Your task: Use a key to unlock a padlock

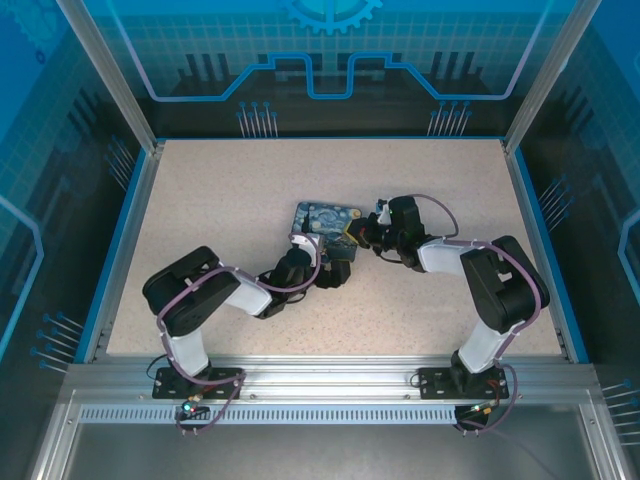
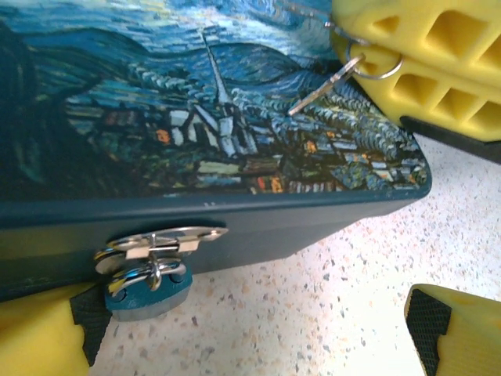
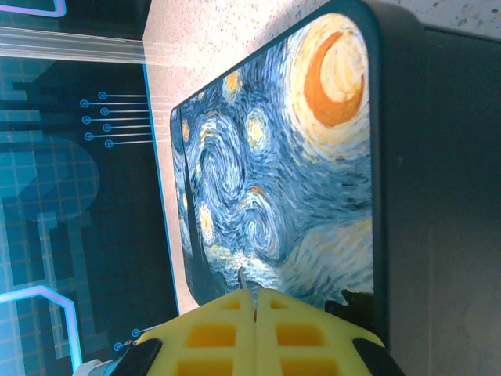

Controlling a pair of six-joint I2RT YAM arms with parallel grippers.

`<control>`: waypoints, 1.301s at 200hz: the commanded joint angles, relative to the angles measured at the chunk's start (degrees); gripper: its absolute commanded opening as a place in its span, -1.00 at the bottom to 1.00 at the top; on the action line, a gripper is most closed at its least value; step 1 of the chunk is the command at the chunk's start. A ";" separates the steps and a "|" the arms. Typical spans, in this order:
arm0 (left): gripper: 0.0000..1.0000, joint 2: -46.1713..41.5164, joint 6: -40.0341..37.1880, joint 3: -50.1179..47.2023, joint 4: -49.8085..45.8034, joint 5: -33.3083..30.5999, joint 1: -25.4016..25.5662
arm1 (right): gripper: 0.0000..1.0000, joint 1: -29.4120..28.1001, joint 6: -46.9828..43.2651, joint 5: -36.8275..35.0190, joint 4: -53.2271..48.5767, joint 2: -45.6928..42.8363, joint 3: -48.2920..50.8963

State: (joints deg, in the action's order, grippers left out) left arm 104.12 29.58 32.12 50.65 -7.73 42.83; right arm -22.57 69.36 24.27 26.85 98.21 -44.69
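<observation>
Silver key (image 2: 321,88), pinched in the clenched right gripper (image 3: 254,309) over the box lid (image 2: 196,141), should descend tip-first to the padlock (image 2: 145,288) (keyway unseen), which the left gripper (image 2: 246,345), released, brackets.

Honestly, no lettering, numbers or brand names I can read anywhere here. The closest thing to a sign is the half gear emblem (image 1: 330,12) printed on the blue back panel (image 1: 200,40), way out past both grippers. It has circuit-style lines under it, and there are little pin-dot traces on the side walls too.

The box (image 3: 297,157) lid right ahead of the right gripper (image 3: 256,301) is a swirly night-sky painting print: orange crescent moon, village with a steeple, no signature I can make out.

The padlock (image 2: 145,291), low in front of the left gripper (image 2: 246,333), and the key (image 2: 321,90) pinched by the right one show no legible stamp either.
</observation>
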 commanded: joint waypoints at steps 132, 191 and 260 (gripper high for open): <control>0.97 -0.58 -3.46 1.15 -14.99 -12.18 0.18 | -1.00 0.62 -1.45 -1.03 -3.47 0.11 0.48; 0.97 3.43 -4.89 5.75 -13.45 -2.67 0.22 | -1.00 0.68 -1.51 -1.11 -3.75 0.12 0.67; 0.89 3.49 2.55 4.12 -0.55 13.20 -1.88 | -1.00 0.77 -2.04 -1.17 -4.28 0.20 0.57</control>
State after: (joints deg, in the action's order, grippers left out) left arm 105.80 26.65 37.23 44.75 -6.04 41.60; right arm -22.37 68.71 24.23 26.70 98.21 -44.69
